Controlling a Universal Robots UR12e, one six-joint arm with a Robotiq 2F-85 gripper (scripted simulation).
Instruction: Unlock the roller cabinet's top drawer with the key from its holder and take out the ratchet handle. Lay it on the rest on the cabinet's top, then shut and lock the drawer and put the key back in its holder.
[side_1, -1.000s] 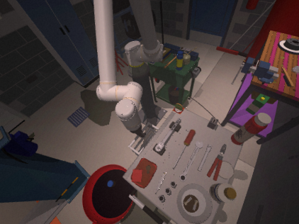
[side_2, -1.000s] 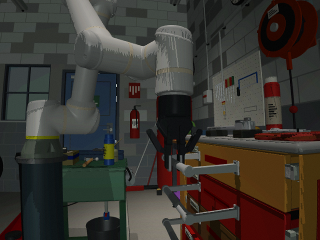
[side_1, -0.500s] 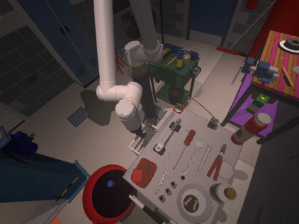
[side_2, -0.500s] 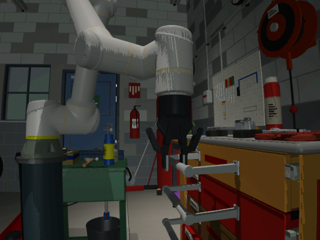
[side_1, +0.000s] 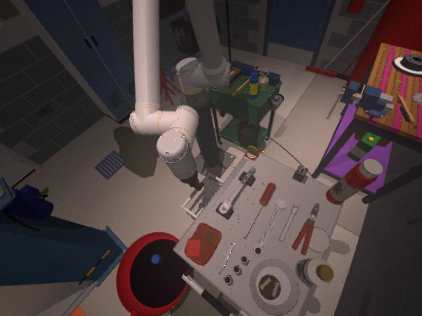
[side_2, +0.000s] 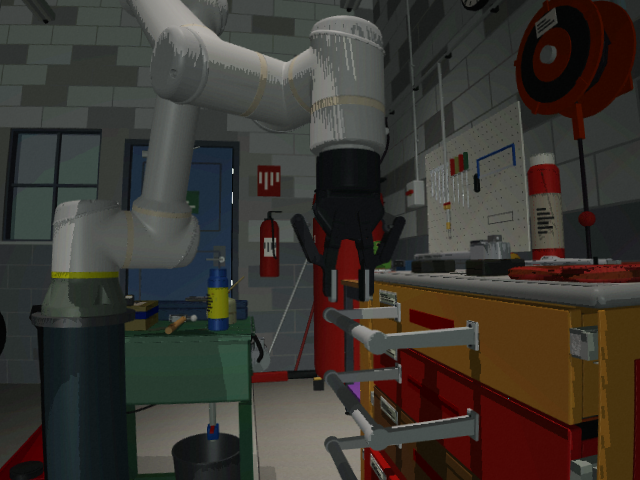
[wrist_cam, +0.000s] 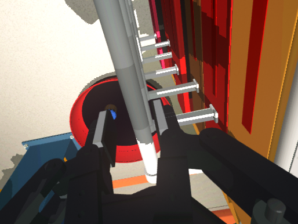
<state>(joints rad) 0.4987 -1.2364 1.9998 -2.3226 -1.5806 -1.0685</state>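
Observation:
The top drawer's grey bar handle (side_2: 362, 336) (wrist_cam: 127, 75) runs along the front of the roller cabinet, just below my gripper (side_2: 347, 289) (wrist_cam: 130, 122). My gripper is open and holds nothing. It points straight down with the bar between its fingers, seen from the wrist camera. The top drawer (side_2: 481, 336) has an orange front and looks closed. The ratchet handle (side_1: 235, 192) lies on its rest on the cabinet's grey top. A small grey holder (side_1: 300, 173) sits near the far edge of the top. I cannot make out the key.
The roller cabinet (side_1: 260, 225) carries a screwdriver (side_1: 260, 205), wrenches, pliers (side_1: 306, 227) and a red case (side_1: 204, 243). A red bin (side_1: 150, 272) stands on the floor below the handles. A green cart (side_2: 186, 361) stands beside the arm's base.

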